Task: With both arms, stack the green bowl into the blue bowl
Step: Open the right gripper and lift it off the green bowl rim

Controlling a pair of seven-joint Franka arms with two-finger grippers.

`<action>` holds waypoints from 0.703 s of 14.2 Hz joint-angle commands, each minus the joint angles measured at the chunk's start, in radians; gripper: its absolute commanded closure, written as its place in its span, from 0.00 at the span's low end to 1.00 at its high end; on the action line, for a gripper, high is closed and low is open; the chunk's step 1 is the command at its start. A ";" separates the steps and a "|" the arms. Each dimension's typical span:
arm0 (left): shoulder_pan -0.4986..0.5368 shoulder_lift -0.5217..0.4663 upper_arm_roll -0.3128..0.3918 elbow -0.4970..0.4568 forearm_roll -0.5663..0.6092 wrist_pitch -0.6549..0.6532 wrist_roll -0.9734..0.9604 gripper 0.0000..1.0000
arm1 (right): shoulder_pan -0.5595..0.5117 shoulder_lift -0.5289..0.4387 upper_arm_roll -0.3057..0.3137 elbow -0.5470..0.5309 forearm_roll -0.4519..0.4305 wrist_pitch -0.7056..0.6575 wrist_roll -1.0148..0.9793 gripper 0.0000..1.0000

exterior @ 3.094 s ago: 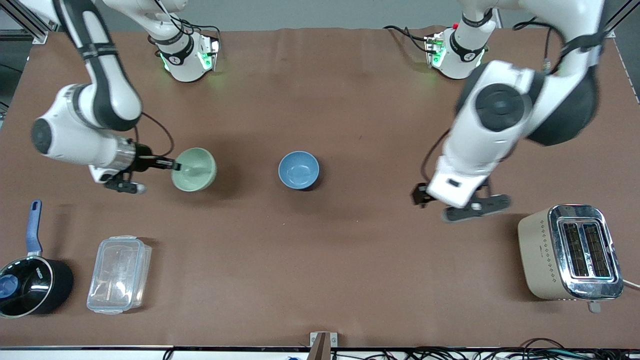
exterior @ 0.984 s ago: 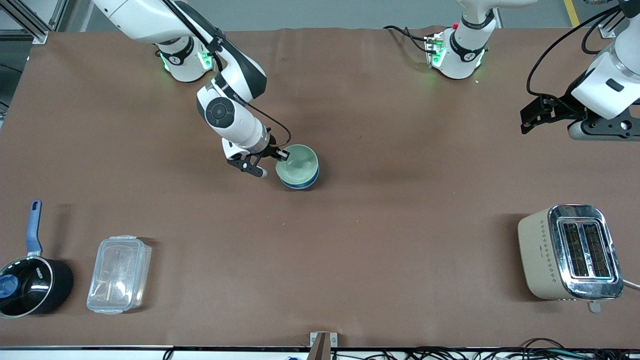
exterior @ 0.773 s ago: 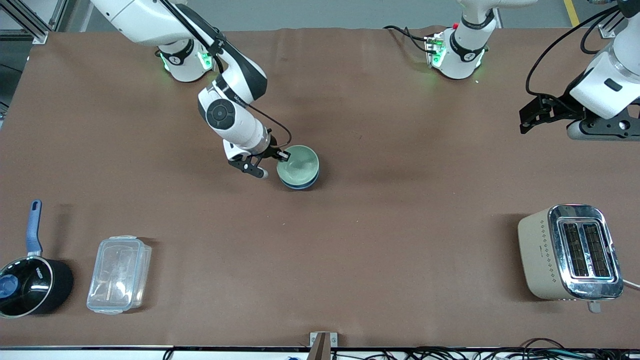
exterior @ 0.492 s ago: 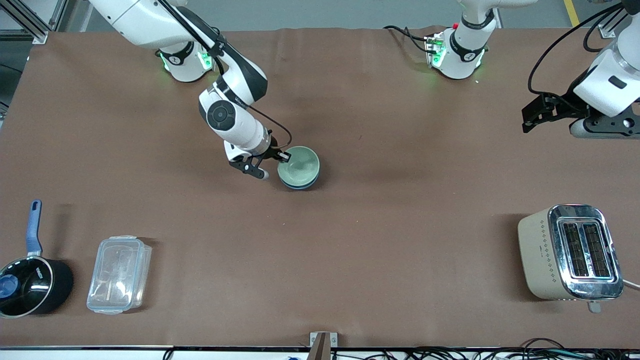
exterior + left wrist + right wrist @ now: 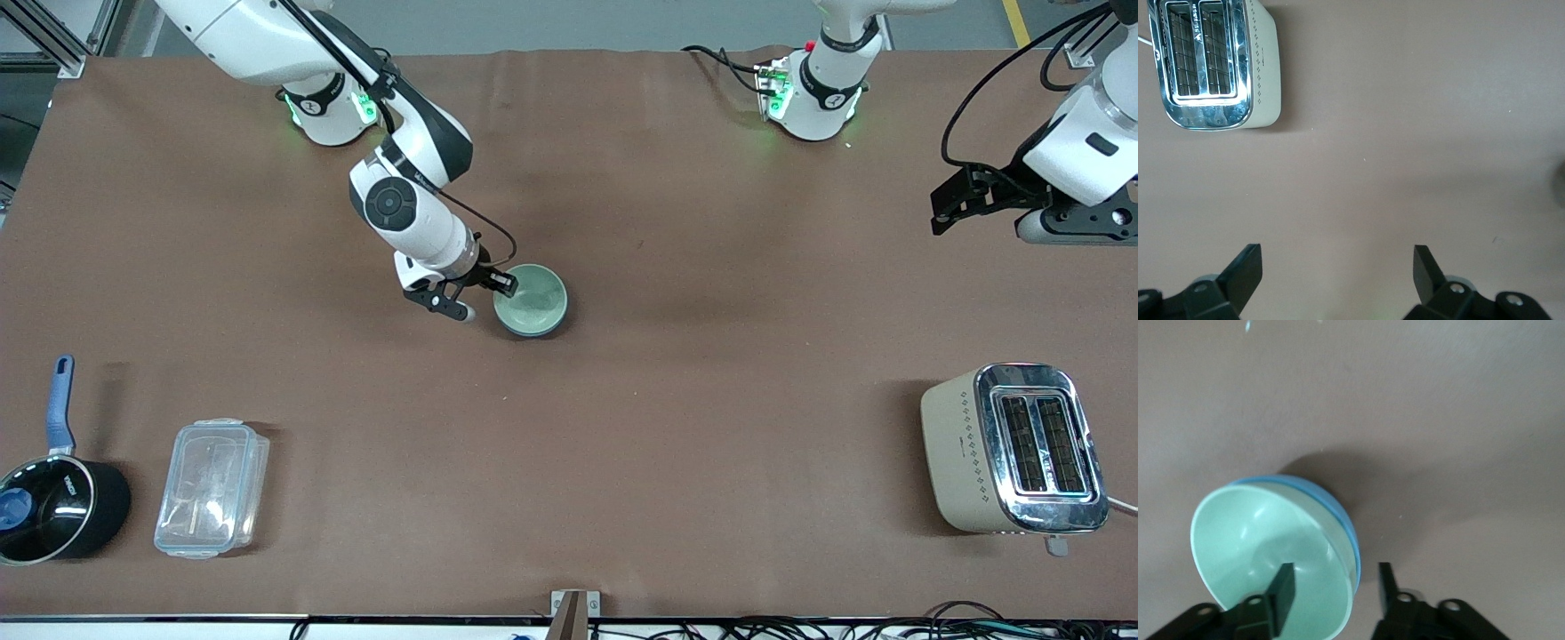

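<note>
green bowl [image 5: 531,300] is sitting nested in the blue bowl [image 5: 1338,513] mid-table. right gripper [image 5: 498,283] is straddling its rim, fingers parted, not pinching. left gripper [image 5: 1338,267] is hanging wide open over bare table near the toaster [image 5: 1013,449], waiting.

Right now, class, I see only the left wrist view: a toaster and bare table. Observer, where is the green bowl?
Observer: The green bowl sits nested in the blue bowl, mid-table.
Operator: Is the right gripper holding it?
Observer: No. The right gripper is open, with one finger inside the rim and one outside.
Operator: And where is my own arm?
Observer: The left gripper waits open over the left arm's end of the table.
</note>
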State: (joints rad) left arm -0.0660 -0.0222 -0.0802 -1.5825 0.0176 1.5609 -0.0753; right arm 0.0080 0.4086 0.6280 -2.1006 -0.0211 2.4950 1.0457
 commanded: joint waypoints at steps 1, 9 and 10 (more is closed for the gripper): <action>-0.012 0.013 -0.004 0.018 0.019 0.007 0.016 0.00 | -0.036 -0.130 -0.019 0.028 -0.020 -0.163 -0.067 0.00; -0.006 0.016 -0.004 0.042 0.021 0.001 0.017 0.00 | -0.043 -0.456 -0.374 0.123 -0.019 -0.567 -0.661 0.00; -0.006 0.016 -0.004 0.042 0.021 -0.004 0.022 0.00 | -0.043 -0.482 -0.419 0.126 -0.019 -0.590 -0.741 0.00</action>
State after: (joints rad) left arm -0.0751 -0.0096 -0.0816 -1.5619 0.0201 1.5692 -0.0752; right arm -0.0349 -0.0062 0.2743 -1.9466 -0.0324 1.9284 0.4233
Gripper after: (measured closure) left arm 0.000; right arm 0.000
